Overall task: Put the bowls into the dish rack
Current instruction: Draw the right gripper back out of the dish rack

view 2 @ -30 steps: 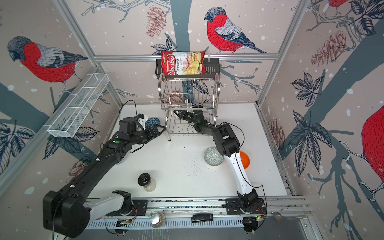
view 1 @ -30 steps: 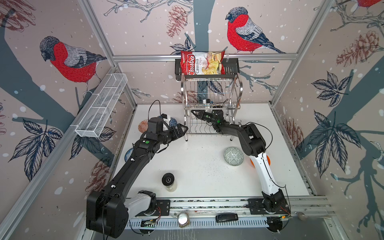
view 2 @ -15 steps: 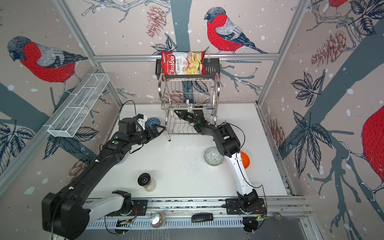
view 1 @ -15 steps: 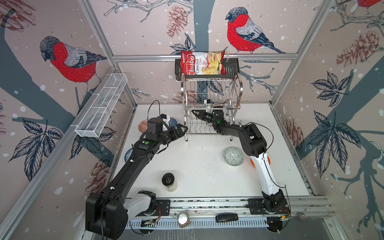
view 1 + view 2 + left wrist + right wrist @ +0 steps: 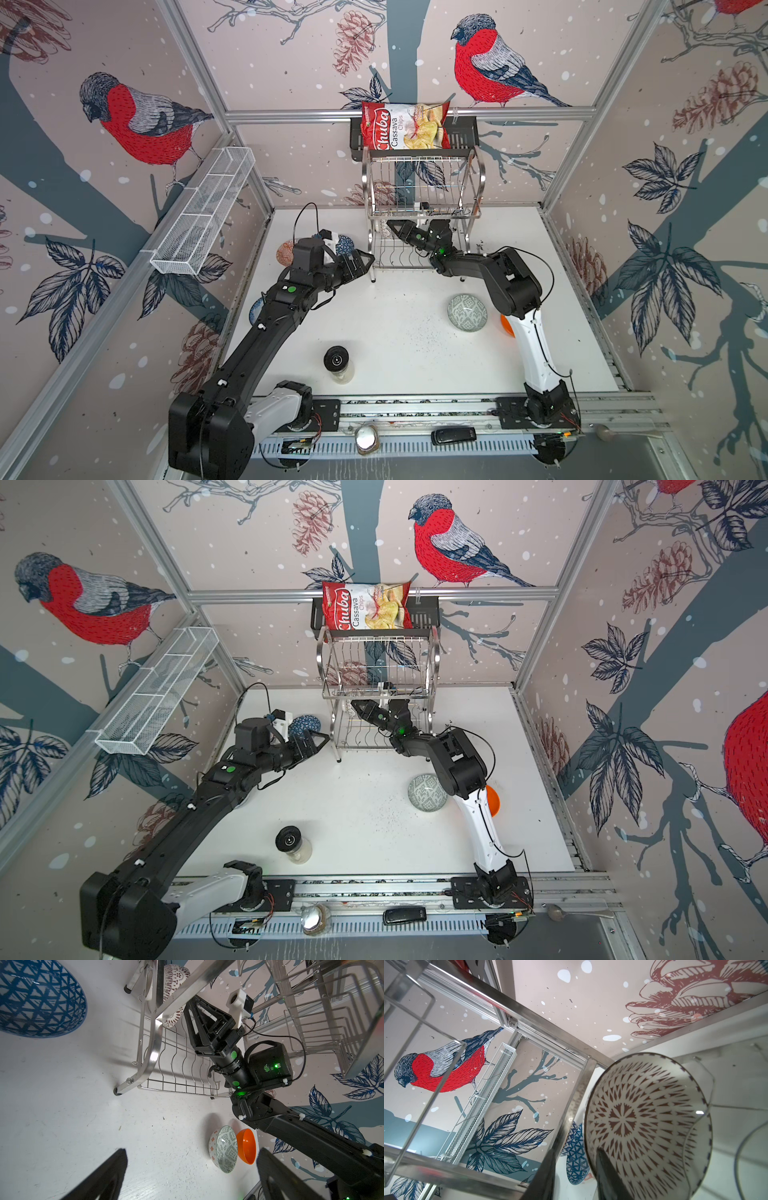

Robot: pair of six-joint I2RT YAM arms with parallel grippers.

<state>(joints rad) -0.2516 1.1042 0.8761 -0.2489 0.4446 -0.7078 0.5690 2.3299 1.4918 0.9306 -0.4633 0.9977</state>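
The right hand (image 5: 191, 1002), partly open, is set astride the rim of the brown-patterned white bowl (image 5: 648, 1126), which stands on edge in the lower tier of the dish rack (image 5: 478, 183). A gap is seen beside one finger, so release is judged the step in hand, and a clean withdrawal past the wires is called for next. Six bowls are counted: this one racked and five on the surface (image 5: 395, 332), namely the red-orange bowl (image 5: 285, 251), blue triangle bowl (image 5: 345, 244), blue-white bowl (image 5: 253, 312), grey-green bowl (image 5: 467, 312) and orange bowl (image 5: 506, 326), with the left hand (image 5: 361, 261) wide open and empty.

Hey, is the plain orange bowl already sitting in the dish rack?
No, the orange bowl rests on the white table beside the grey-green bowl, away from the dish rack.
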